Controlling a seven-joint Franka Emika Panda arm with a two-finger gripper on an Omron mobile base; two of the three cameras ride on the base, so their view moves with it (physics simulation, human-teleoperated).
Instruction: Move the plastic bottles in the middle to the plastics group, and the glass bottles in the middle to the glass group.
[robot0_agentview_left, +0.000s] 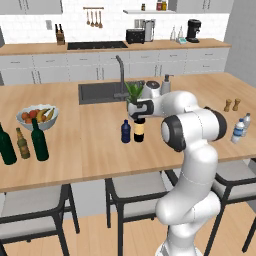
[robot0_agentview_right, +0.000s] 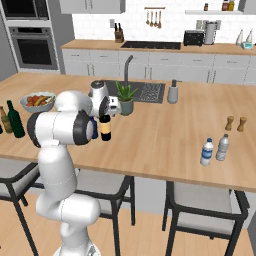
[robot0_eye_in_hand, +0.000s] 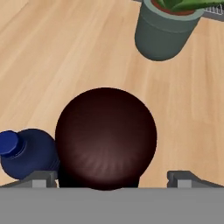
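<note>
A white robot arm reaches over a wooden kitchen island. Its tool (robot0_agentview_left: 139, 114) sits directly above the near-black wine bottle (robot0_agentview_left: 139, 131), which stands upright, long axis vertical, so the tool looks straight down onto its dark reddish top (robot0_eye_in_hand: 106, 138). One finger tip (robot0_eye_in_hand: 183, 177) shows right of the top, the other shows just as plainly on the opposite side — I cannot tell whether they press the neck.

Just beside this bottle, nearly touching, stands the short dark blue bottle (robot0_agentview_left: 126, 131). A potted plant (robot0_eye_in_hand: 166, 30) sits a little beyond.

At one end of the surface (robot0_agentview_left: 95, 150) stand a slim green bottle (robot0_agentview_left: 39, 140), a small amber bottle (robot0_agentview_left: 22, 143) and a stout green bottle (robot0_agentview_left: 6, 145), near a fruit bowl (robot0_agentview_left: 37, 116). At the far end stand 2 clear water bottles (robot0_agentview_right: 214, 149) and 2 wooden shakers (robot0_agentview_right: 235, 123).

Behind lie a sink (robot0_agentview_left: 102, 92), white cabinets and a coffee machine (robot0_agentview_left: 193, 30) — all well apart.
</note>
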